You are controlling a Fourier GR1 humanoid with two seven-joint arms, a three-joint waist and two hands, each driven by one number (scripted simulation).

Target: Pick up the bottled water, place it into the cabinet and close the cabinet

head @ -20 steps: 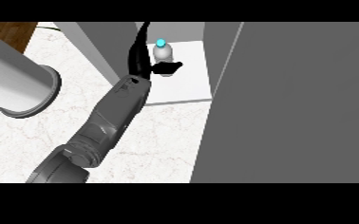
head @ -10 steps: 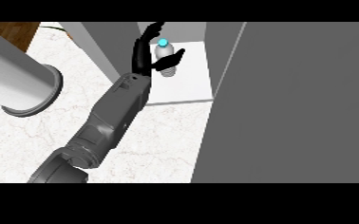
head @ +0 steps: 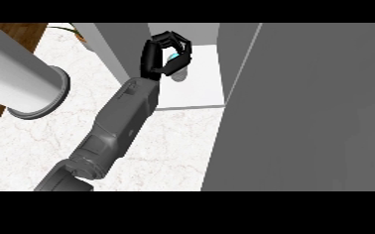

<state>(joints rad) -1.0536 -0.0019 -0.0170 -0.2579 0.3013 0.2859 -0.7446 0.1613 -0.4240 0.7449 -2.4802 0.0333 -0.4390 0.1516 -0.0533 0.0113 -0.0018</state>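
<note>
One set of black fingers (head: 179, 44), curled in a ring round the bottled water (head: 174, 59), thumb closing the ring from the near side. Belonging to the hand (head: 157, 54) at the end of the only grey forearm (head: 117, 124) in view; whether left or right cannot be told from this view, and the other hand not shown.

Bottled water: pale body with a blue-green cap, mostly hidden by the curled fingers; upright or tilted cannot be told. Located inside the cabinet (head: 205, 87), over its white floor, toward the back and near the cabinet's left wall (head: 110, 44). Small grey patch against the white floor just beneath the fingers: the bottle's lower body.

Cabinet: open, grey walls, white floor; sole visible content the bottle and the hand round it. Cabinet door (head: 300, 109): large grey panel, swung out to the right of the opening.

Forearm: running from the cabinet opening back over the white marbled counter (head: 176, 148).

Left of the cabinet, on the counter: large white cylinder (head: 29, 84).
</note>
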